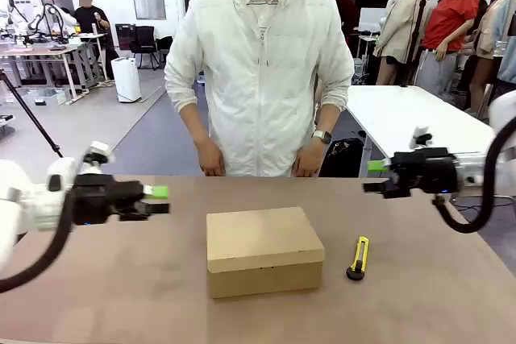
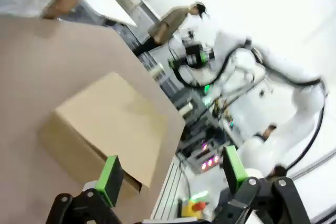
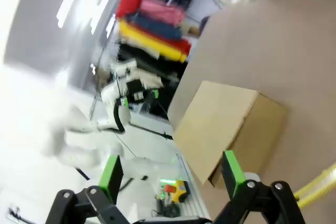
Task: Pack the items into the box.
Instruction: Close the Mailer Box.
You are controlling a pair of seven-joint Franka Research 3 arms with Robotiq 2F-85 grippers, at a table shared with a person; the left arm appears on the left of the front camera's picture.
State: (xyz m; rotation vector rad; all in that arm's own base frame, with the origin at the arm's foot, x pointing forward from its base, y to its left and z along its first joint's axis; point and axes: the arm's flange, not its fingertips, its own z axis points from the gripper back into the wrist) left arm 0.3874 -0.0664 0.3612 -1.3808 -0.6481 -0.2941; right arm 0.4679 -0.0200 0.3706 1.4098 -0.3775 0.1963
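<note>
The box (image 1: 264, 249) is a plain tan cardboard one with its lid down, standing in the middle of the brown table (image 1: 121, 296). A yellow-and-black utility knife (image 1: 359, 258) lies just right of it. My left gripper (image 1: 161, 200) hovers open and empty to the left of the box, fingers pointing right. On the right side my right gripper (image 1: 371, 176) hangs open and empty, pointing left, above and behind the knife. The left wrist view has the box (image 2: 110, 129) beyond the open left gripper (image 2: 172, 174). In the right wrist view the box (image 3: 226, 124) and the knife's yellow end (image 3: 320, 187) lie past the open right gripper (image 3: 171, 171).
A person in a white jacket (image 1: 262, 78) stands at the far edge, hands (image 1: 211, 165) hanging by the table edge. A white table (image 1: 411, 114) stands behind on the right. There is bare tabletop on both sides of the box and in front of it.
</note>
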